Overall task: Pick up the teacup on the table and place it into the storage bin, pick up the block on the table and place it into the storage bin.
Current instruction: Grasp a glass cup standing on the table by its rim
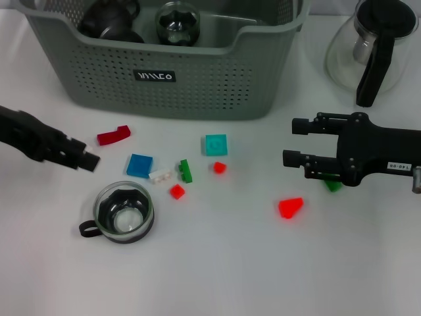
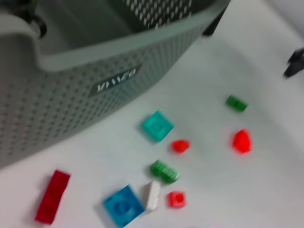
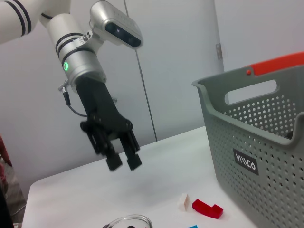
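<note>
1. Your teacup (image 1: 123, 212) is clear glass with a dark band and a black handle; it stands upright on the table (image 1: 217, 263), near the blue block (image 1: 139, 165).
2. The storage bin (image 1: 171, 79), grey-green and perforated, sits behind the scattered blocks.
3. Your left gripper (image 1: 84, 158) hovers above the cup, fingers narrowly parted, empty.
4. Your right gripper (image 1: 294, 141) hangs open, holding nothing, beside the red wedge block (image 1: 290, 207).

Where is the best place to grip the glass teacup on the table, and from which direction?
Probably grip the teacup's rim from above, opposite its black handle. It stands upright, mouth open, with free table around it. The left claw hovers closest.
</note>
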Robot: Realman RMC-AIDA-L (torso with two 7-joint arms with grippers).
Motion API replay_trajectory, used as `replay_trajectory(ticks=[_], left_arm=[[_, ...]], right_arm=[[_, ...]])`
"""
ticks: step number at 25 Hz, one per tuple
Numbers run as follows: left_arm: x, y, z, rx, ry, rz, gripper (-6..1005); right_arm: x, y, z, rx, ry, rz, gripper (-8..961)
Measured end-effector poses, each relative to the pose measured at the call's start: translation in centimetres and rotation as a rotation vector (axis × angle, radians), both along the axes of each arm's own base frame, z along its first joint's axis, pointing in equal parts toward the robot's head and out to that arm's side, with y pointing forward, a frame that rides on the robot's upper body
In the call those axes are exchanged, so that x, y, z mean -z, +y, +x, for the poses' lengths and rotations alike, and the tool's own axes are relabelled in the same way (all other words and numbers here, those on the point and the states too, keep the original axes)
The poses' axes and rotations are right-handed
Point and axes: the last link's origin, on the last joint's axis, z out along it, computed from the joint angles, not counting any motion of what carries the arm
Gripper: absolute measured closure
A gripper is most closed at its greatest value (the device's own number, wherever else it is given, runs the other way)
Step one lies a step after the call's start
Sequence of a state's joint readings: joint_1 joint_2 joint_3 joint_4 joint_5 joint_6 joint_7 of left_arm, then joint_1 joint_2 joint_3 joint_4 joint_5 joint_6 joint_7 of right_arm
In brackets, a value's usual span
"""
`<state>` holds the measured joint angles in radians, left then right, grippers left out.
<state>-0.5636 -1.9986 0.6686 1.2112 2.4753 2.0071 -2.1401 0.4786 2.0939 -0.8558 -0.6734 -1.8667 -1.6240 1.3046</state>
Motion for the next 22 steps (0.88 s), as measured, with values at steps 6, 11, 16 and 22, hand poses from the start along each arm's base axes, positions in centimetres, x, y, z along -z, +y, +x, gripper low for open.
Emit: replay_trajectory(ticks=[6,11,16,22], left_arm=[[2.0,0.1,1.5,-0.009,0.178,0.006,478],[4.5,0.6,2.5,-0.008,0.338,0.006,478],[6.3,0.9,2.2,-0.028,0.411,-0.022,479],[7.5,0.7,2.2,-0.027,0.438,-0.057,478]], right_arm=[[-0.1,0.1,0.0,0.002,0.0,0.001,279],[-0.1,0.1,0.0,0.001,-0.001,0.002,278],[-0.1,0.1,0.0,0.0,-0.001,0.003,278],[0.0,0.1,0.0,0.0,-0.001,0.003,279]])
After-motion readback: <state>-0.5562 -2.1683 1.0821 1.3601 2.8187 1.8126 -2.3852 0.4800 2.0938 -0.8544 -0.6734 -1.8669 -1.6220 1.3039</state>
